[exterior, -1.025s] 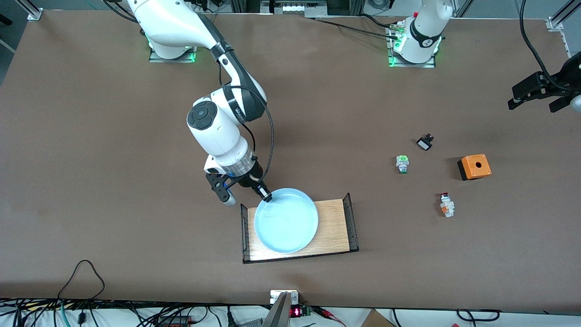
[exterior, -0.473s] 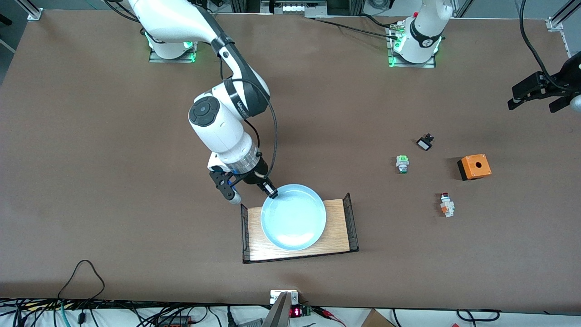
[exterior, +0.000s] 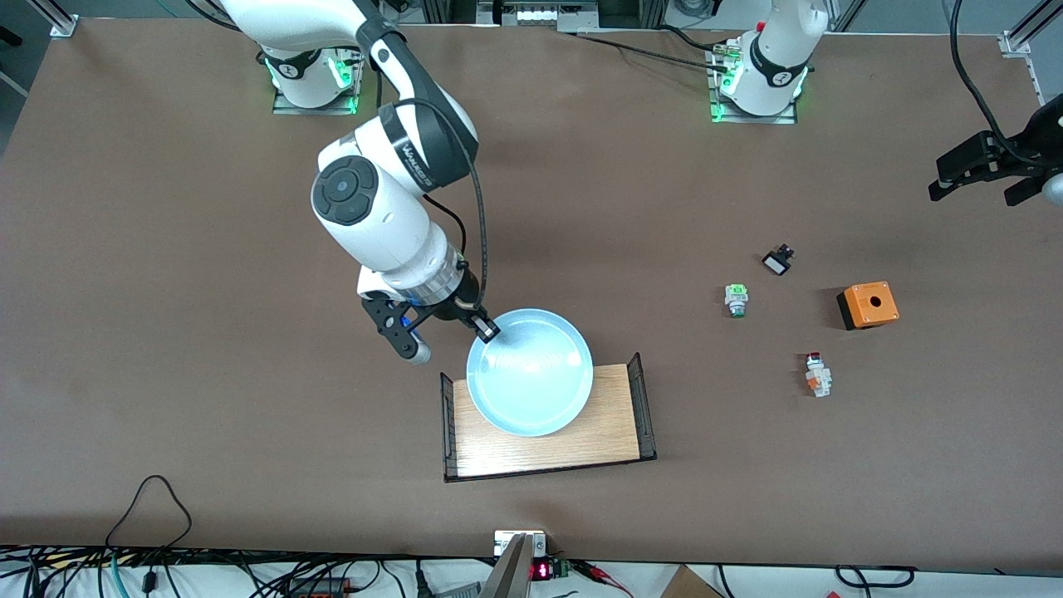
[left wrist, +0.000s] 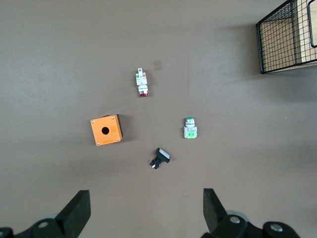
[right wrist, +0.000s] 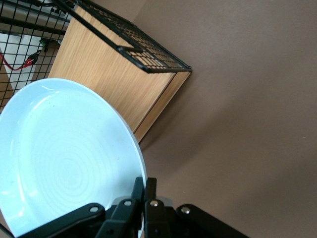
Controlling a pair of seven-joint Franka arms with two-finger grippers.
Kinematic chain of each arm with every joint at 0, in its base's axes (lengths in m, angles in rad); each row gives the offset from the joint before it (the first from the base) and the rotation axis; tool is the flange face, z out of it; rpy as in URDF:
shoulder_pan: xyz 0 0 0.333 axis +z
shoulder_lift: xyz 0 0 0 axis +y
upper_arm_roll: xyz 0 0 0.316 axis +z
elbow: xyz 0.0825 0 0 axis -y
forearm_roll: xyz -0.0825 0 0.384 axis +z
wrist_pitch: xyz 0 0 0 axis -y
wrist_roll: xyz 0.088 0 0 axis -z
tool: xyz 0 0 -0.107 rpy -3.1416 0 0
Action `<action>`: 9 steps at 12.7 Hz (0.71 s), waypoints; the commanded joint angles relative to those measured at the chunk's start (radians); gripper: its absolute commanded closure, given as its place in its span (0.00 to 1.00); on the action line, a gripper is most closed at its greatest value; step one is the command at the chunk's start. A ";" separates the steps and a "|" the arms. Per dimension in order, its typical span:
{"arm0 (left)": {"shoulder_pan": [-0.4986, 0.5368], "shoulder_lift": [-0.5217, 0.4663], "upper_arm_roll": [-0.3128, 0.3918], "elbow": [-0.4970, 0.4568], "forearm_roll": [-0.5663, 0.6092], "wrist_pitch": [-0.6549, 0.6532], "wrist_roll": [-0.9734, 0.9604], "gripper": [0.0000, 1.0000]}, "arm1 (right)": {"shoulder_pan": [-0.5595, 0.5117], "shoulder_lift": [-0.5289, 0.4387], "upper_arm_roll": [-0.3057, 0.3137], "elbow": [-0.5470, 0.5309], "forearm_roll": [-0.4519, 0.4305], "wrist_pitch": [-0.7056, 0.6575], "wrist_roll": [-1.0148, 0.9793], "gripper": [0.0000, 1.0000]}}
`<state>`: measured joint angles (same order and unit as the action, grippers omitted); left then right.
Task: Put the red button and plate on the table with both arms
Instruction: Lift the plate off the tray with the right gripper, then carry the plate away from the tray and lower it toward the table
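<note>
The right tool (exterior: 488,330) pinches the rim of the plate (exterior: 530,372), its fingers pressed together on the edge at the side toward the robots' bases; the right wrist view shows the rim caught between the two fingers (right wrist: 138,191). The plate is lifted and tilted above the wooden tray (exterior: 548,440), partly over the tray and partly over the bare desk (exterior: 208,332). Nothing else lies in the plate, and the tray's wood shows bare below it.

The left tool (exterior: 988,174) waits spread open in the air over the left arm's end of the desk, its arm cut off by the picture's edge.

Four small things lie on the desk toward that end. The red button (exterior: 817,374) lies nearest the front camera of them. The orange box (exterior: 868,305) has one hole, the green switch (exterior: 736,300) stands beside it, and a small black part (exterior: 777,261) is too small to make out.
</note>
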<state>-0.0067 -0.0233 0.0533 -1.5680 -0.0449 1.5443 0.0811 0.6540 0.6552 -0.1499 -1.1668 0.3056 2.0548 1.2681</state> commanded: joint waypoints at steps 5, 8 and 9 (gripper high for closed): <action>0.007 -0.018 -0.012 -0.015 0.027 0.011 0.009 0.00 | -0.160 -0.196 0.010 -0.106 0.010 -0.269 -0.333 1.00; 0.007 -0.018 -0.012 -0.015 0.027 0.011 0.009 0.00 | -0.275 -0.285 0.009 -0.183 -0.002 -0.422 -0.548 1.00; 0.007 -0.018 -0.012 -0.015 0.027 0.011 0.009 0.00 | -0.310 -0.308 0.009 -0.210 -0.026 -0.441 -0.608 1.00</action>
<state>-0.0066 -0.0232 0.0520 -1.5680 -0.0449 1.5453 0.0811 0.3976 0.4281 -0.1586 -1.2756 0.2993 1.6406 0.7601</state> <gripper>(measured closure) 0.000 0.974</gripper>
